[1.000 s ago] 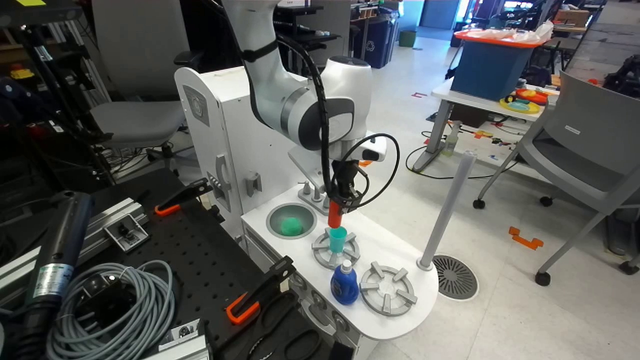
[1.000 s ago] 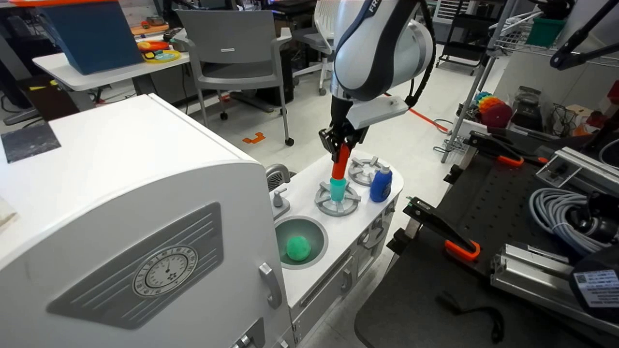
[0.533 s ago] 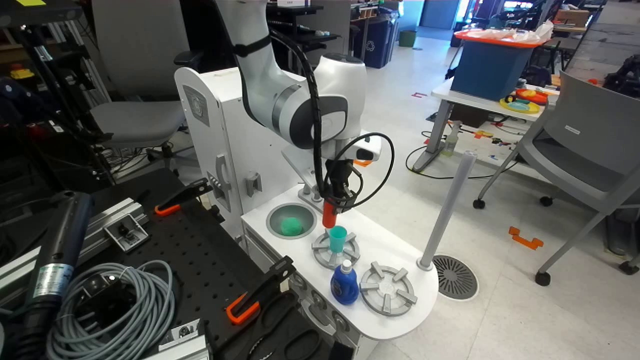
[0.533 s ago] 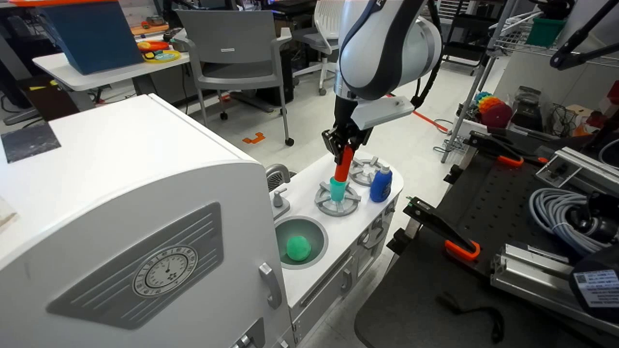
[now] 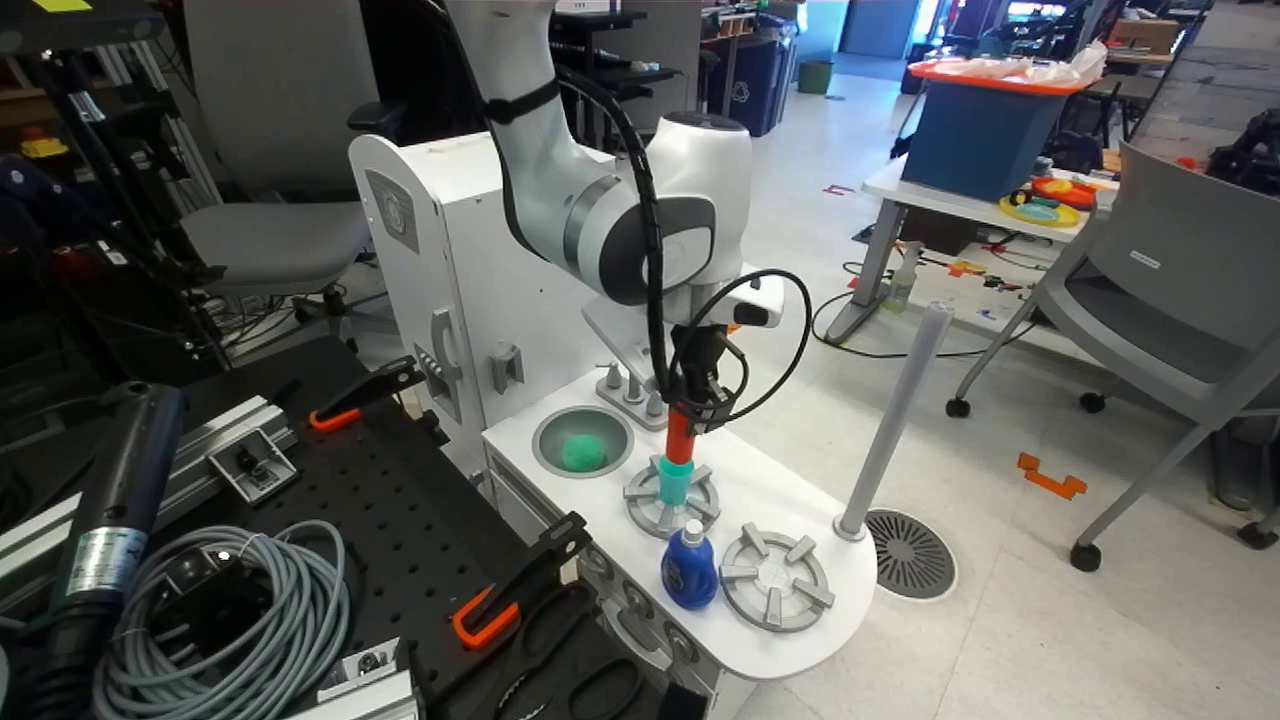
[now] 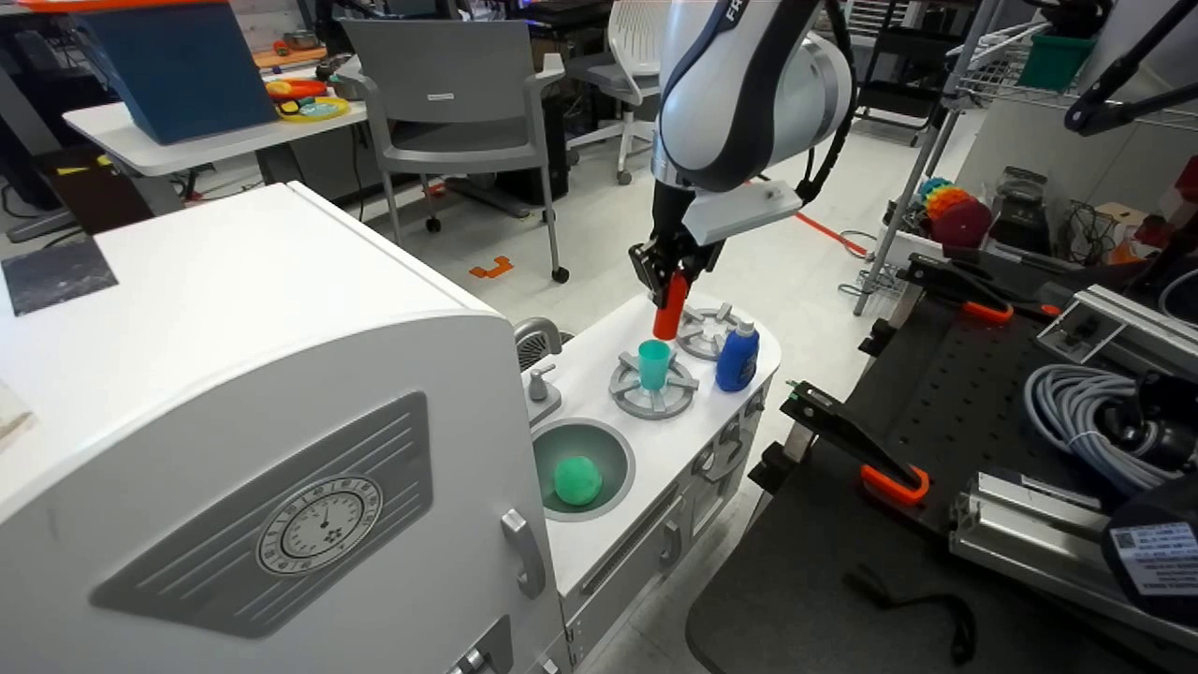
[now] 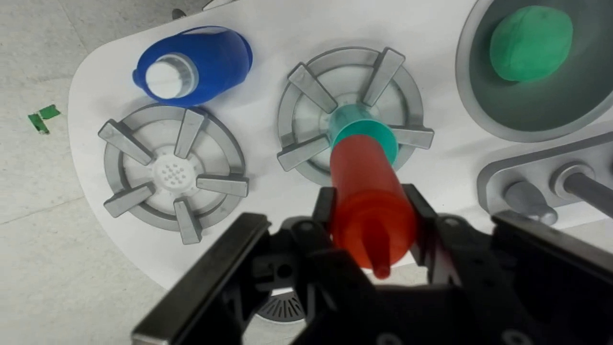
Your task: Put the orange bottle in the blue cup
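The orange bottle (image 5: 680, 438) is red-orange and held slightly tilted between the fingers of my gripper (image 7: 372, 213). It also shows in an exterior view (image 6: 669, 309) and in the wrist view (image 7: 366, 179). The blue cup (image 6: 654, 365), teal and upright, stands on a grey burner ring. In an exterior view a small gap shows between the bottle's lower end and the cup's rim. In an exterior view (image 5: 674, 485) and the wrist view (image 7: 378, 134) the bottle's lower end overlaps the cup's mouth. The bottle hides part of the cup's opening in the wrist view.
A blue detergent bottle (image 7: 206, 64) with a white cap stands near a second burner (image 7: 172, 175). A sink (image 6: 613, 468) holds a green ball (image 6: 577, 480). A grey faucet (image 6: 541, 342) and a tall grey post (image 5: 895, 420) rise from the white counter.
In an exterior view the gripper and bottle moved slightly left, then back right and a little lower. In an exterior view the bottle's end moved clear of the cup's rim. The cup has not moved.
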`<action>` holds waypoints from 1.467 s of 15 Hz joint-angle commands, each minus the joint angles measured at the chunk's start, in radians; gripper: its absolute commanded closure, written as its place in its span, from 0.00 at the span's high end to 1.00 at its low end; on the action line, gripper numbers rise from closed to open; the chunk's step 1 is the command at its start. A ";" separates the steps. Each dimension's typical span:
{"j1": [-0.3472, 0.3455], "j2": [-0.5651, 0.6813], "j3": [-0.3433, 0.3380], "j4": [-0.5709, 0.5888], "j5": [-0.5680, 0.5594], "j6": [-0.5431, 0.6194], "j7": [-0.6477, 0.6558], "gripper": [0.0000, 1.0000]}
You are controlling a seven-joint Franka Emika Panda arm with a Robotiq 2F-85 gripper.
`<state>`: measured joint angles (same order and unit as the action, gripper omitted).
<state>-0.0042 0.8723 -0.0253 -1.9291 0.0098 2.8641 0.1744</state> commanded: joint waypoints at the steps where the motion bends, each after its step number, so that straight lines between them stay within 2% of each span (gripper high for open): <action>1: 0.038 0.047 -0.038 0.070 0.015 -0.029 0.010 0.12; 13: 0.079 0.169 -0.058 0.202 0.010 -0.101 0.024 0.12; 14: 0.081 0.179 -0.063 0.213 0.009 -0.106 0.027 0.19; 15: 0.083 0.188 -0.068 0.224 0.008 -0.115 0.031 0.21; 16: 0.089 0.203 -0.078 0.239 0.004 -0.119 0.037 0.12; 22: 0.113 0.262 -0.096 0.314 -0.004 -0.144 0.052 0.12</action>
<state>0.0749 1.0898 -0.0931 -1.6808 0.0094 2.7561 0.2009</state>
